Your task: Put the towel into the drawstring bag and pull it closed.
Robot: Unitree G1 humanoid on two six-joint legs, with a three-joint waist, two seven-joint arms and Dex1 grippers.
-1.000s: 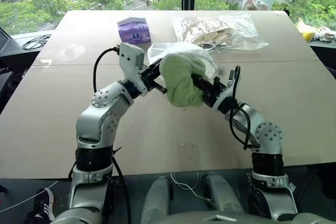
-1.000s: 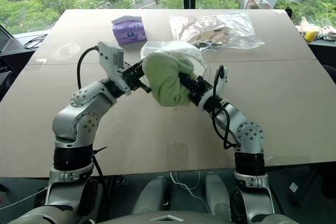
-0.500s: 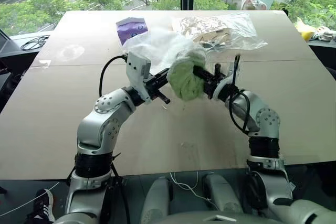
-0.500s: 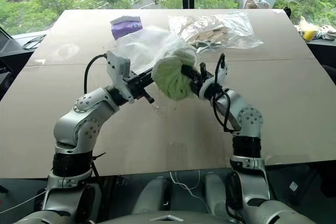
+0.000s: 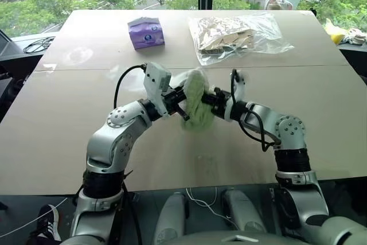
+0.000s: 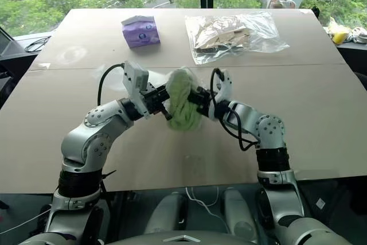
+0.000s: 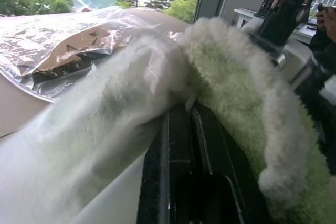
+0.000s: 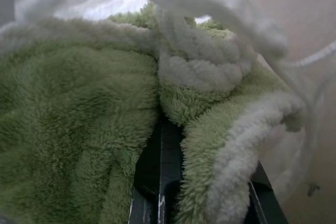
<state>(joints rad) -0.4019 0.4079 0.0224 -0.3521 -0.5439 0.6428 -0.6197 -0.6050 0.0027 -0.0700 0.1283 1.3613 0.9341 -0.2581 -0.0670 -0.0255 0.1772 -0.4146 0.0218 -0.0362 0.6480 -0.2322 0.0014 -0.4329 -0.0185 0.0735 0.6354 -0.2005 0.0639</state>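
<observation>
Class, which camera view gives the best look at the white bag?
The left wrist view: the bag spreads wide there, its thin white fabric lying against the towel. The head views show only a faint blurred patch of it behind the towel. The right wrist view shows just a white cord and a little of the bag's fabric.

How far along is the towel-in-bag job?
Done: both things are off the table, held between the grippers. In hand: the right gripper is shut on the green towel; the left gripper is shut on the white drawstring bag, which lies against the towel. Left: most of the towel is outside the bag; cords not yet pulled.
</observation>
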